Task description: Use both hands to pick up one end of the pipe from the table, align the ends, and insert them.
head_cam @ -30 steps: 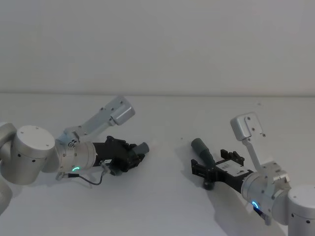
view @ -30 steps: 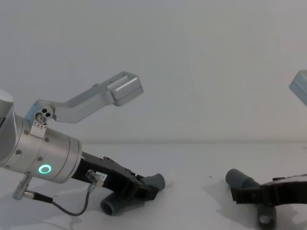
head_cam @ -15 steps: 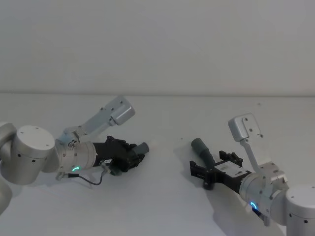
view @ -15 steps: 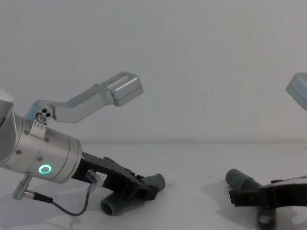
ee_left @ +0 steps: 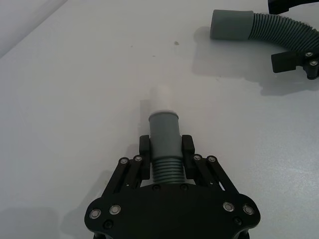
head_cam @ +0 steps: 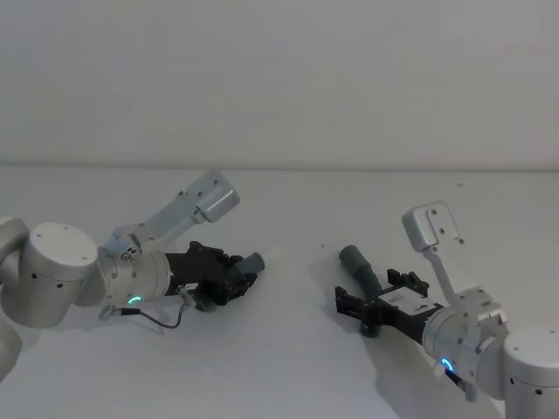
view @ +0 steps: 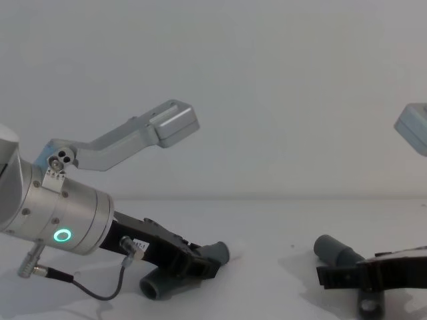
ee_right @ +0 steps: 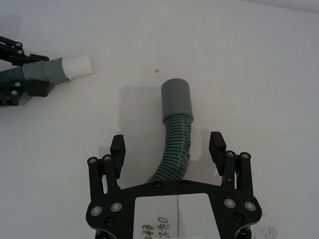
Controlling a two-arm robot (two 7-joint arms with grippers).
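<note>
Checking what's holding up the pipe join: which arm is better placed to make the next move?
Right. The right gripper sits open astride the darker hose piece, ready to close on it; the left gripper is shut on the white-tipped hose piece.

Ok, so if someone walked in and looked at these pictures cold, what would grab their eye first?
Probably the left gripper, low over the left of the table, jaws shut on the lighter hose piece just behind its collar, white tip poking out. Opposite, on the right, the right gripper sits with jaws open either side of the darker hose piece, which lies on the table.
</note>
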